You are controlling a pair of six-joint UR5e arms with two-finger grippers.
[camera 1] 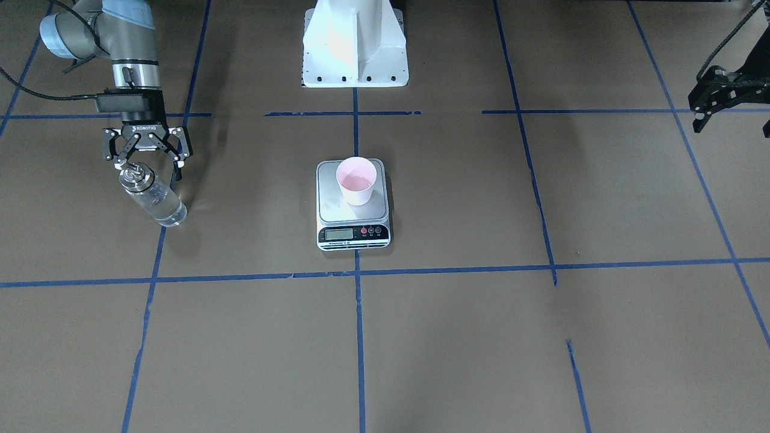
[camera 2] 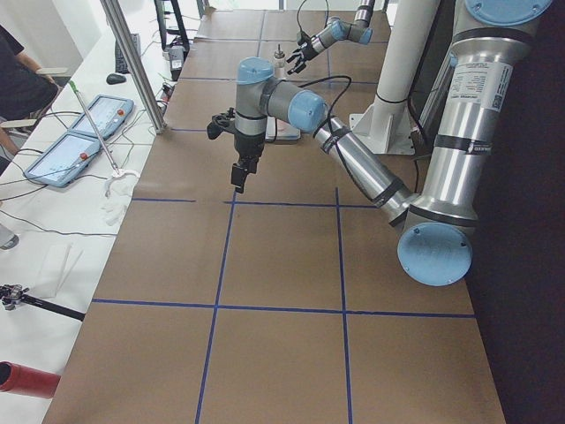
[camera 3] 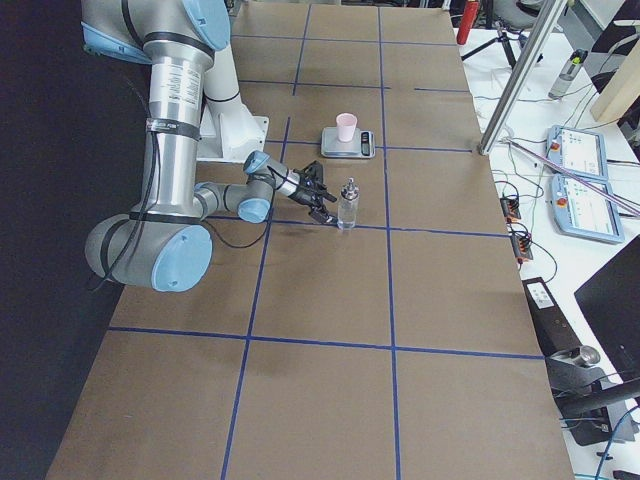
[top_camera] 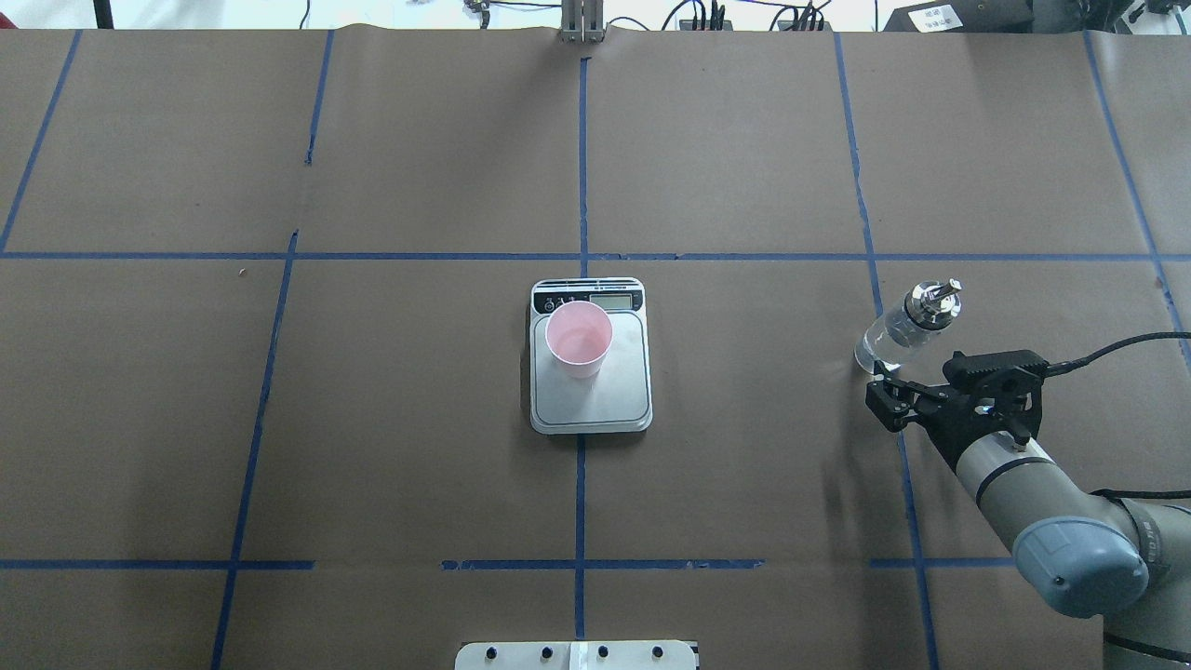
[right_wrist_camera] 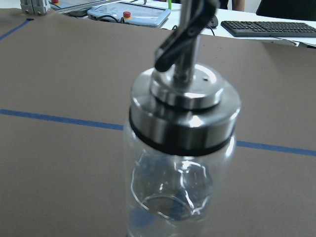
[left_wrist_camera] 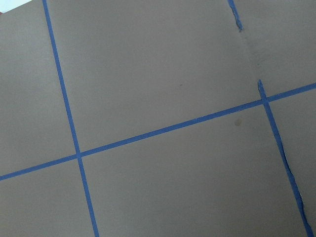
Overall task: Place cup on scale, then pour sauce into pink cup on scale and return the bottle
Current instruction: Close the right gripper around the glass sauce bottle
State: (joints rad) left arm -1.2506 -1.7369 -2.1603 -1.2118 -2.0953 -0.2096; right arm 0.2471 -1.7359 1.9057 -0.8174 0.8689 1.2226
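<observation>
The pale pink cup (camera 1: 357, 180) stands upright on the silver scale (camera 1: 337, 207) at the table's middle, with nothing visible in it. It also shows in the overhead view (top_camera: 579, 338). The glass bottle (camera 1: 153, 197) with its silver spout cap stands on the table at the robot's right, with clear sauce (camera 1: 167, 211) low inside. My right gripper (camera 1: 147, 161) is open just behind the bottle on the robot's side, not gripping it. The right wrist view shows the bottle (right_wrist_camera: 180, 163) close up. My left gripper (camera 1: 733, 123) hangs open and empty, far from everything.
The white robot base (camera 1: 355, 48) stands behind the scale. Blue tape lines cross the brown table cover. Tablets and cables (camera 2: 62, 150) lie on a side bench past the table's far edge.
</observation>
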